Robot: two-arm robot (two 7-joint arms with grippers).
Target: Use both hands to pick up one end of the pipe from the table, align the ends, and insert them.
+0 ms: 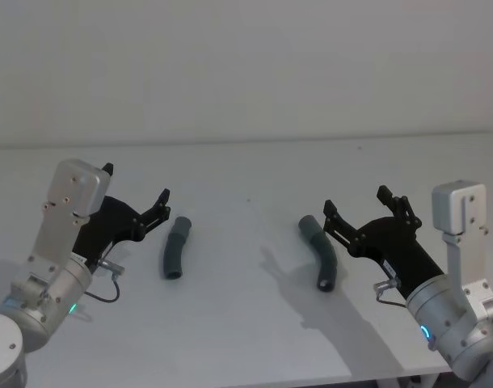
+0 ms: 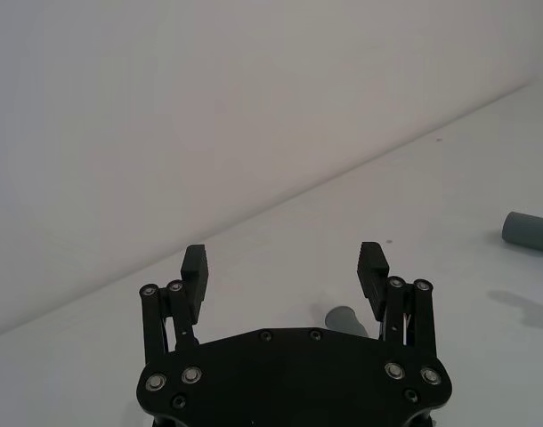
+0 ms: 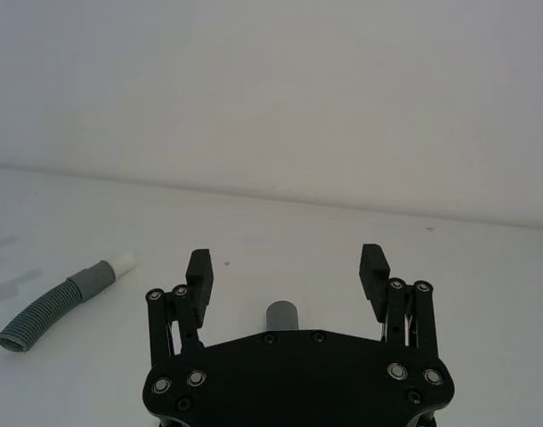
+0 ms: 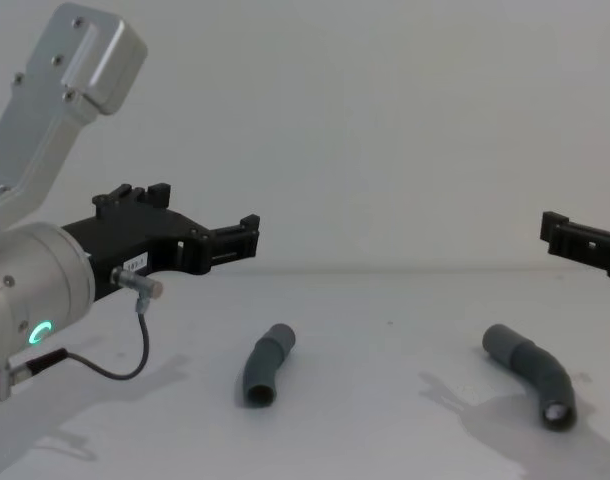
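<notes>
Two dark grey bent pipe pieces lie apart on the white table [image 1: 246, 323]. The left piece [image 1: 176, 246] [image 4: 265, 365] rests just right of my left gripper [image 1: 137, 198] [image 4: 200, 210], which hovers open and holds nothing. In the right wrist view this piece [image 3: 62, 302] shows a ribbed middle and a white tip [image 3: 122, 263]. The right piece [image 1: 320, 250] [image 4: 533, 372] lies just left of and below my right gripper [image 1: 356, 202] [image 4: 570, 235], also open and holding nothing. Each wrist view has its own gripper [image 2: 284, 258] [image 3: 286, 262] spread above the near piece's cuff [image 2: 347, 318] [image 3: 282, 314].
A plain pale wall [image 1: 246, 73] rises behind the table's far edge. The table's front edge runs along the lower right of the head view. The left arm's thin black cable [image 4: 115, 365] hangs in a loop near the table surface.
</notes>
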